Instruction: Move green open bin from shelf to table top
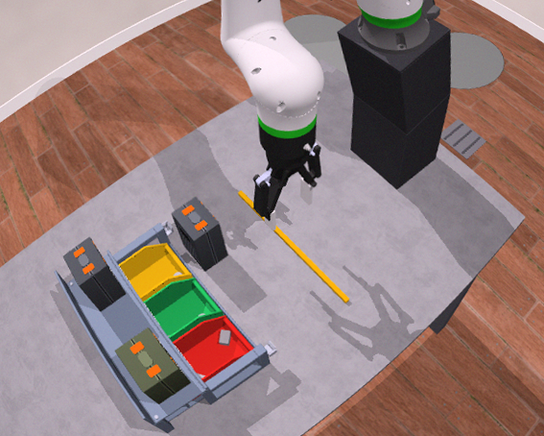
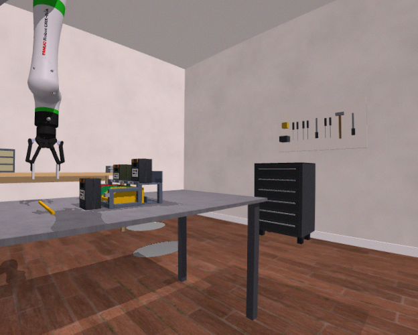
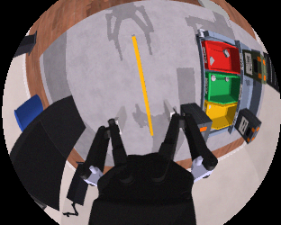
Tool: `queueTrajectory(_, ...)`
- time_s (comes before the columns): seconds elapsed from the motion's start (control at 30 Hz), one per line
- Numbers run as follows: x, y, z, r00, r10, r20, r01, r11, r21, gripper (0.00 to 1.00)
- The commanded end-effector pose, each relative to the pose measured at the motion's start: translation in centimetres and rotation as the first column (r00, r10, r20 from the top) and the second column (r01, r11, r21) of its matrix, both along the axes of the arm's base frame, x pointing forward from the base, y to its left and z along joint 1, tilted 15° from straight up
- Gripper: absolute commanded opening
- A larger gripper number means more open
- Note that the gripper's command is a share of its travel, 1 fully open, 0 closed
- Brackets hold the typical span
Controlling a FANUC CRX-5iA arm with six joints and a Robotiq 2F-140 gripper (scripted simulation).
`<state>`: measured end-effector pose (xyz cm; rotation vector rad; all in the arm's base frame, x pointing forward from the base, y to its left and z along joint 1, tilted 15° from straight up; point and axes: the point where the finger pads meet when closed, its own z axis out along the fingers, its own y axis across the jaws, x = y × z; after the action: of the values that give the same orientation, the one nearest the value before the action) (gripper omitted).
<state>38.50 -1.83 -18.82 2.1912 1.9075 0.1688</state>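
The green open bin [image 1: 183, 306] sits on the grey shelf [image 1: 155, 317], between a yellow bin [image 1: 153, 269] and a red bin [image 1: 213, 345]. It also shows in the wrist view [image 3: 222, 86]. In the exterior view the shelf [image 2: 130, 189] stands far back on the table, and the green bin is mostly hidden there. My gripper [image 1: 287, 189] hangs open and empty high above the table, over the near end of a yellow strip [image 1: 293, 246] and well away from the shelf. It also shows in the exterior view [image 2: 45, 169] and the wrist view [image 3: 148, 131].
A dark box [image 1: 199, 231] stands on the table beside the yellow bin. A dark box [image 1: 90, 272] and an olive box [image 1: 151, 362] sit on the shelf's upper level. The red bin holds a small grey part [image 1: 225, 336]. The robot's black pedestal [image 1: 395, 93] stands at the table's back.
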Motion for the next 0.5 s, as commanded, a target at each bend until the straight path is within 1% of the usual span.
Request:
queueTrajectory(0.0,-0.01,-0.03,0.00,1.000,0.008,0.013,-0.009,1.000,0.029,0.57)
queueTrajectory(0.37,-0.01,-0.03,0.00,1.000,0.008,0.013,-0.009,1.000,0.029,0.57)
queueTrajectory(0.4,0.00,-0.01,0.00,1.000,0.002,0.003,-0.002,1.000,0.006,0.57)
queueTrajectory(0.47,0.00,-0.02,0.00,1.000,0.005,0.008,-0.005,1.000,0.017,0.57)
